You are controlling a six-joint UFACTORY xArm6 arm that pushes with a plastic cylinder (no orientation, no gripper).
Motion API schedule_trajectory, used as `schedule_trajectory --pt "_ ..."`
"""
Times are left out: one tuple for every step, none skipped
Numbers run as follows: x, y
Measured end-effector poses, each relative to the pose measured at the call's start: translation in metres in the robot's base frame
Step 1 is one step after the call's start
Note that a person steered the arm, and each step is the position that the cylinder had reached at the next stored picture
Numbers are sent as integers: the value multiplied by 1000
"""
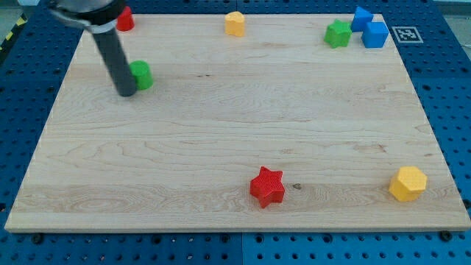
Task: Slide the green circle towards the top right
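The green circle (141, 74) sits on the wooden board (235, 132) near the view's upper left. My tip (126, 93) rests on the board right against the circle's lower left side, and the dark rod rises from it toward the view's top left, hiding part of the circle's left edge.
A red block (125, 19) is partly hidden behind the rod at the top left. A yellow block (235, 23) sits at top centre. A green star (338, 34) and two blue blocks (361, 18) (375, 34) cluster at top right. A red star (267, 187) and a yellow hexagon (408, 183) lie along the bottom.
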State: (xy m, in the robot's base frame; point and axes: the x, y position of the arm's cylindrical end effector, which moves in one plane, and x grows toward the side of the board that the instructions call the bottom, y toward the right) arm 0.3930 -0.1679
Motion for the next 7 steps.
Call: schedule_trajectory --pt "-15 7" --pt "-23 -45" --pt "-38 -63" --pt "-44 -57" --pt "-44 -35" --pt "-44 20" --pt "-44 78"
